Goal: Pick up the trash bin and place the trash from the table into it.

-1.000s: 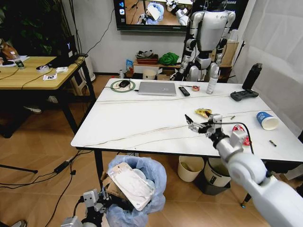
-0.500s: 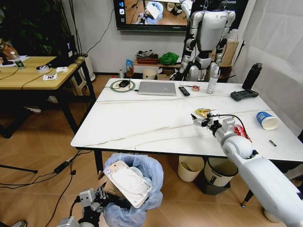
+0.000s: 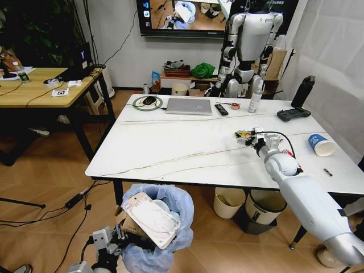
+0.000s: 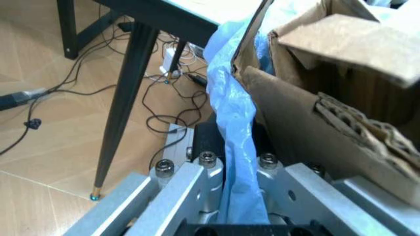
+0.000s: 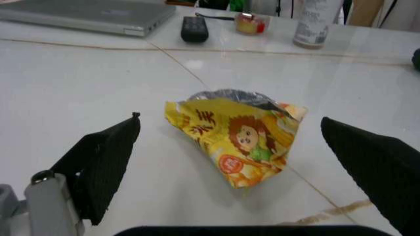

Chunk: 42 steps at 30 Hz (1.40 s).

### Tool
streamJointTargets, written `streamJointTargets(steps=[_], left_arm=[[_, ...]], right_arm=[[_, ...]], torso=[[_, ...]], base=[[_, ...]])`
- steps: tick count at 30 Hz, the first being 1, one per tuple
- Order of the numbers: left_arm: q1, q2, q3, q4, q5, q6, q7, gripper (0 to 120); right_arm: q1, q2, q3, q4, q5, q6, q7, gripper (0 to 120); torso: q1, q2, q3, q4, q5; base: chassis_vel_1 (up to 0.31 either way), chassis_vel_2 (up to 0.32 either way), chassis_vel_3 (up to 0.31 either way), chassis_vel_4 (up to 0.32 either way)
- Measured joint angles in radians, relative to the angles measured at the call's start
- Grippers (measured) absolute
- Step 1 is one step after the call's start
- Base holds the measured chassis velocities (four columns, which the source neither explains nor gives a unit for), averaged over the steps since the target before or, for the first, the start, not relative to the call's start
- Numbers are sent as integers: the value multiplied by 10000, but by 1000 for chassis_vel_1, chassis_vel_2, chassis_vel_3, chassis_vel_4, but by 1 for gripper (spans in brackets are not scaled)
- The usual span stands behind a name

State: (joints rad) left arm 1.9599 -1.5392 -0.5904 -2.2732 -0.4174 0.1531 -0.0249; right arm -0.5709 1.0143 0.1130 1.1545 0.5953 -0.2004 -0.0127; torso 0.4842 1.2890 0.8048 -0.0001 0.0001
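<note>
- Bag film runs between the left gripper's (image 4: 229, 196) closed fingers, so the bin (image 3: 156, 227) hangs from its liner below the worktop (image 3: 170, 148) edge, ready to catch litter.
- Cardboard (image 4: 328, 113) and a flat pack (image 3: 151, 219) already sit in the bin.
- Right gripper (image 5: 243, 162), spread wide, hovers with the yellow wrapper (image 5: 239, 140) centred between its fingers.
- To its right, a cup (image 3: 320, 144) and red wrapper (image 3: 293, 165) wait.
</note>
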Motion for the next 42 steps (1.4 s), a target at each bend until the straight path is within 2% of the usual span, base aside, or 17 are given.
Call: streamJointTargets(steps=[10, 35, 42], left_arm=[[11, -17, -63, -24, -30, -22, 8, 0], [-69, -37, -25, 29, -33, -15, 5, 0], [-66, -37, -30, 1, -47, -12, -1, 0]], right_arm=[[397, 376, 43, -1234, -1, 253, -351, 100], [601, 559, 82, -1777, -42, 432, -635, 100], [614, 569, 84, -1791, -41, 441, -651, 79]], torso=[[0, 0, 0, 1, 0], [-1, 2, 0, 0, -2], [-1, 2, 0, 1, -1]], base=[[0, 0, 0, 0], [0, 0, 0, 0], [0, 0, 0, 0]])
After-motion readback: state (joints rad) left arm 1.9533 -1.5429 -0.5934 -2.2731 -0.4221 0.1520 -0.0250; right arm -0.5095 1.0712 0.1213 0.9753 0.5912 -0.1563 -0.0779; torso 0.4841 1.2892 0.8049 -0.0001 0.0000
